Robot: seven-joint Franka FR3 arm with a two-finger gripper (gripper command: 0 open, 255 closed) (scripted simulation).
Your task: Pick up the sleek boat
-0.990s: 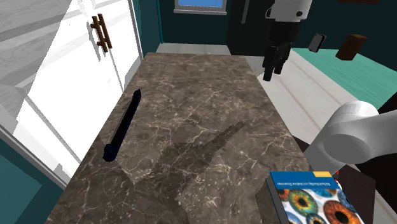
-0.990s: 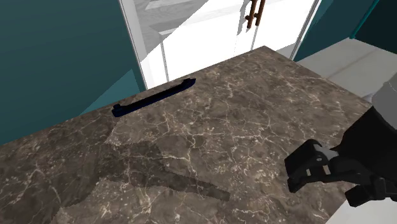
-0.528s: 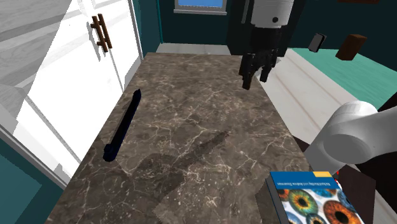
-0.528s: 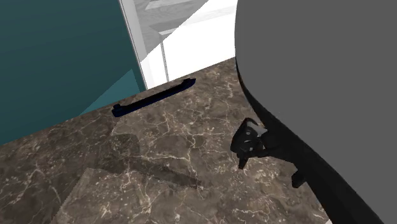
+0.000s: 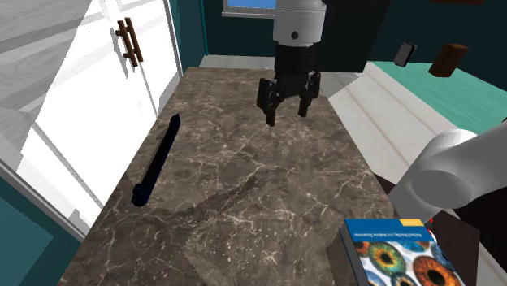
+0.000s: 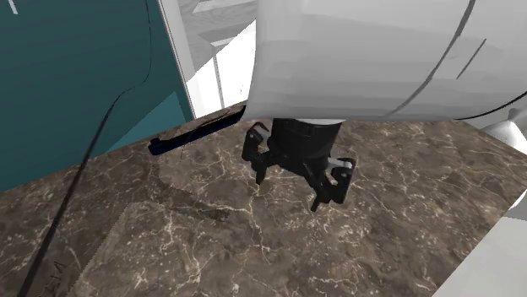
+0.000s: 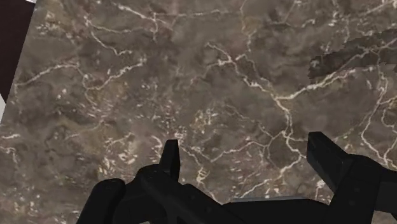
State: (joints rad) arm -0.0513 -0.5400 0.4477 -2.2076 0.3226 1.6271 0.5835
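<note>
Black gripper [image 5: 287, 114] hangs above a brown, white-veined marble counter [image 5: 244, 187], its two fingers spread wide and clasping nothing.

The long, slim, dark navy boat [image 5: 156, 161] lies flat on the counter along its edge by the white double doors [image 5: 97, 89], well apart from the gripper [image 6: 289, 192]. The wrist view has bare marble between the parted fingertips [image 7: 170, 149]. A book with a blue cover printed with coloured eyes [image 5: 398, 252] lies at the counter's corner nearest the stand.
</note>
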